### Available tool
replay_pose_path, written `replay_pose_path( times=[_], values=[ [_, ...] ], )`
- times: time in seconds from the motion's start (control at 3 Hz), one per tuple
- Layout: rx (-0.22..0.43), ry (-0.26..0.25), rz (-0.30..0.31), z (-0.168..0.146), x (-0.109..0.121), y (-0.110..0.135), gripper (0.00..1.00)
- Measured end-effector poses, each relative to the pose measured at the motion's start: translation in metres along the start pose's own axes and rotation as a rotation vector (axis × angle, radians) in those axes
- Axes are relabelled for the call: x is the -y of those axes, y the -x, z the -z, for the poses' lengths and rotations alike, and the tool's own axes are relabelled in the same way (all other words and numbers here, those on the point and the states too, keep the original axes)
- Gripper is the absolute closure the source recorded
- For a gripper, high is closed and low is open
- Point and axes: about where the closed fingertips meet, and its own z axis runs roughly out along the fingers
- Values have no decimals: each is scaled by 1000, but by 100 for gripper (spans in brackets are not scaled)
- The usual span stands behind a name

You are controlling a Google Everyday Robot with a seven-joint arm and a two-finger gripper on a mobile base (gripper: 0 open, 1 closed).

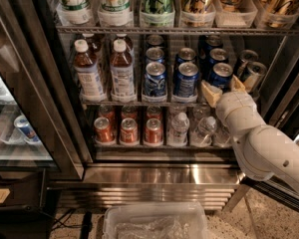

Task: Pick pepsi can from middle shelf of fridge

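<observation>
The fridge (55, 108) stands open in front of me. Its middle shelf (139, 103) holds several dark-blue pepsi cans in three rows; the front ones are at left (155, 78), middle (186, 78) and right (221, 75). My gripper (223, 88), on a white arm that comes in from the lower right, is at the shelf's front rail. It is open, with one tan finger (209, 92) to the left of the front-right pepsi can's base and the other (237, 83) to the right. The can stands upright on the shelf.
Two brown bottles (89, 71) stand at the middle shelf's left and slim silver cans (251, 73) at its right. The lower shelf holds orange-red cans (128, 130) and water bottles (178, 128). A clear plastic bin (154, 223) sits on the floor. Another cooler (15, 128) stands at left.
</observation>
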Motion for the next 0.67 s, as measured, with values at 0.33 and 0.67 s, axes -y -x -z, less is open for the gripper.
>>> replay_pose_path(
  times=[0.33,0.67],
  values=[
    [0,0,0,0,0,0,95],
    [0,0,0,0,0,0,100]
  ],
)
